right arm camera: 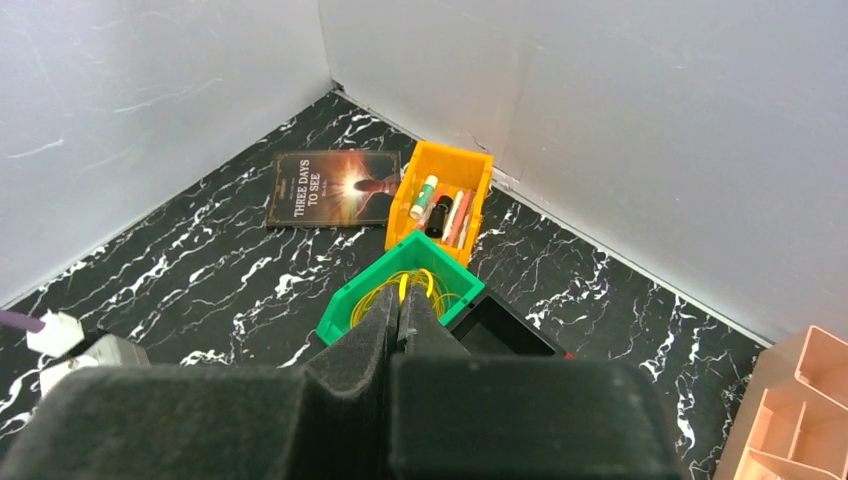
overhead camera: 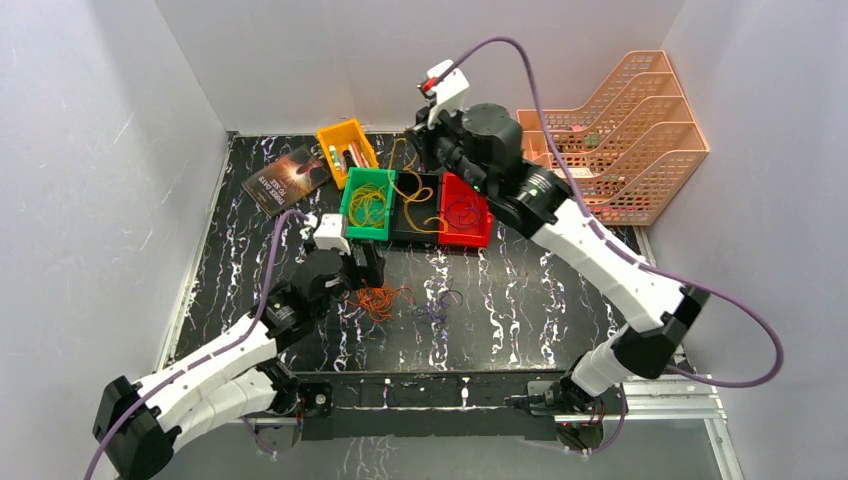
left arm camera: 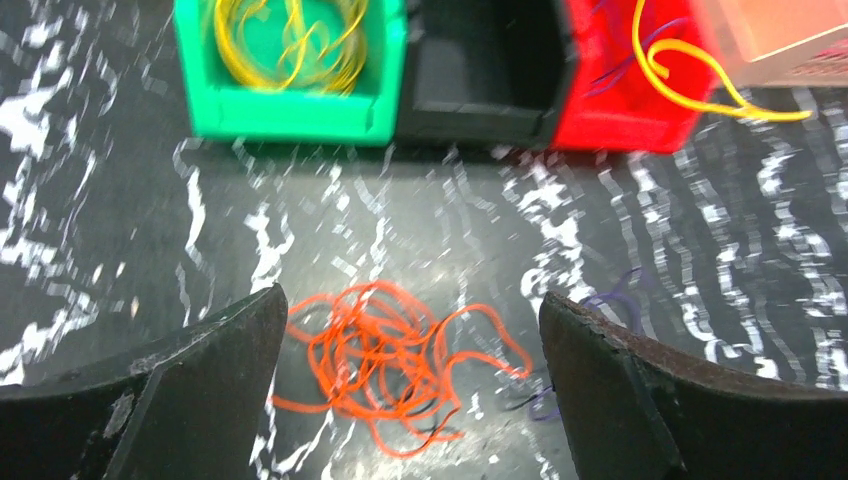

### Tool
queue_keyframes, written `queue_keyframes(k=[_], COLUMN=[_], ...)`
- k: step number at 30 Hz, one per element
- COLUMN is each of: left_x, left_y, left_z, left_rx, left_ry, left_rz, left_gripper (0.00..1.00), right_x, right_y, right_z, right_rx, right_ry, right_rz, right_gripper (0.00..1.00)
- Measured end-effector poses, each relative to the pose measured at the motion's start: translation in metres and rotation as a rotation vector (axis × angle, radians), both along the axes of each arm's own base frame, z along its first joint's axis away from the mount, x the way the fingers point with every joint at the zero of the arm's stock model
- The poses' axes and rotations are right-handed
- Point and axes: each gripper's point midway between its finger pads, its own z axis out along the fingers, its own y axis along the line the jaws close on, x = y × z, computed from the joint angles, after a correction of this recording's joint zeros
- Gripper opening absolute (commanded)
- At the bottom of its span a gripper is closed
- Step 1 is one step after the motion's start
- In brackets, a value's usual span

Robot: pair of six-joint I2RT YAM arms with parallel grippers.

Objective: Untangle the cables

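A bunch of thin orange cables lies on the black marbled table, also seen in the top view. My left gripper is open and hangs just above it, a finger on each side; from above it shows near the green bin. Thin purple loops lie just right of the orange bunch. Yellow loops fill the green bin. My right gripper is shut on a yellow cable that trails over the black bin; it is raised behind the bins.
A red bin holding thin loops stands right of the black one. An orange bin with pens and a book lie at the back left. A peach file organiser stands at the back right. White walls close three sides.
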Motion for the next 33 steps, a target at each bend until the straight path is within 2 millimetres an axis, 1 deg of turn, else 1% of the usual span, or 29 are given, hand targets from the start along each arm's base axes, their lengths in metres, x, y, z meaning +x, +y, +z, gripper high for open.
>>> queue_keyframes(k=[5,9,12,15,18,23,25,28,31,33], left_x=[-0.01,-0.019,-0.026,-0.029,-0.029,-0.033,-0.034,-0.037,-0.036,-0.034], left_y=[0.022,0.034,0.04,0.042,0.042,0.045,0.047,0.05,0.052,0.052], left_z=[-0.042,-0.062,-0.076,-0.081,-0.083,-0.096,-0.101,-0.106,-0.105,-0.101], left_rx=[0.066,0.079,0.092,0.089,0.081,0.113,0.131,0.149,0.148,0.13], left_ry=[0.153,0.21,0.248,0.267,0.275,0.319,0.337,0.353,0.354,0.351], left_rz=[0.118,0.171,0.187,0.199,0.207,0.223,0.23,0.242,0.258,0.278], left_gripper=[0.98,0.98,0.98,0.98,0.98,0.98,0.98,0.98,0.98,0.98], right_x=[0.023,0.042,0.054,0.065,0.075,0.094,0.103,0.113,0.118,0.121], right_y=[0.025,0.04,0.051,0.064,0.078,0.095,0.097,0.095,0.091,0.089], right_z=[-0.019,-0.021,-0.017,-0.017,-0.031,-0.076,-0.093,-0.106,-0.108,-0.106], right_rx=[-0.028,-0.018,0.006,0.032,0.03,-0.013,-0.023,-0.027,-0.02,-0.012], right_ry=[0.024,0.02,0.011,0.003,0.016,0.071,0.102,0.128,0.139,0.135], right_rz=[-0.001,0.001,0.015,0.031,0.043,0.056,0.056,0.048,0.042,0.039], right_gripper=[0.0,0.0,0.0,0.0,0.0,0.0,0.0,0.0,0.0,0.0])
